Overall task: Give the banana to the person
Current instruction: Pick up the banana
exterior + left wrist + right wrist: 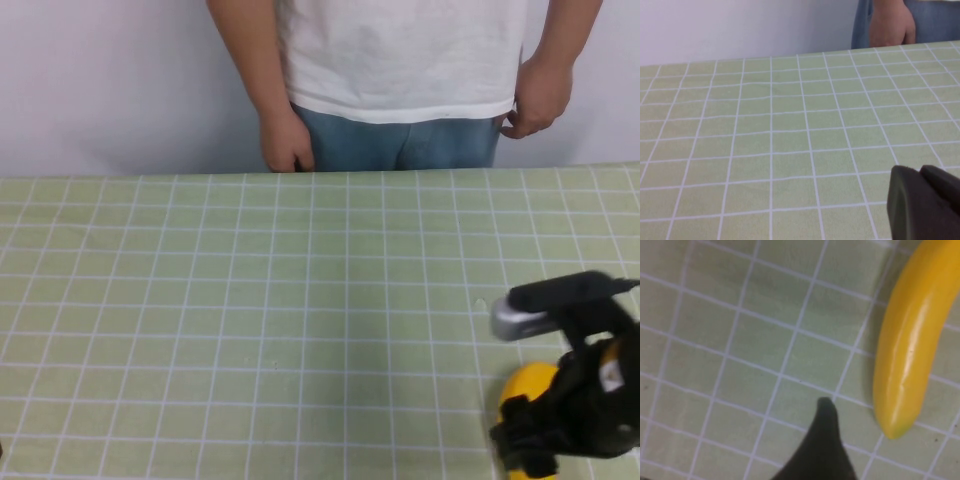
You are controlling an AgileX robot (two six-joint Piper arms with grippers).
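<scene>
High view shows one banana (pixel 527 385) lying on the green checked tablecloth (pixel 250 330) at the near right corner, mostly covered by the right arm, whose right gripper (pixel 530 450) hangs just above it, probably lining up for the pick. Right wrist view gives the banana (pixel 912 340) flat on the cloth, untouched, with a single dark fingertip (pixel 825 412) of that gripper beside its rounded end and apart from it; only one finger shows, so I cannot tell how wide the jaws stand, but nothing is held between them.

One person (pixel 400 60) in a white T-shirt and blue jeans stands at the far edge of the table, both hands down at the hips, one at each side, not held out, likely waiting until the fruit is lifted.

Left wrist view shows the left gripper (pixel 922 202) as a dark shape at the lower right, raised well over bare cloth, well apart from the banana, probably parked; I cannot tell its opening. Two arms, one banana, one person, and the grasp is not yet made
</scene>
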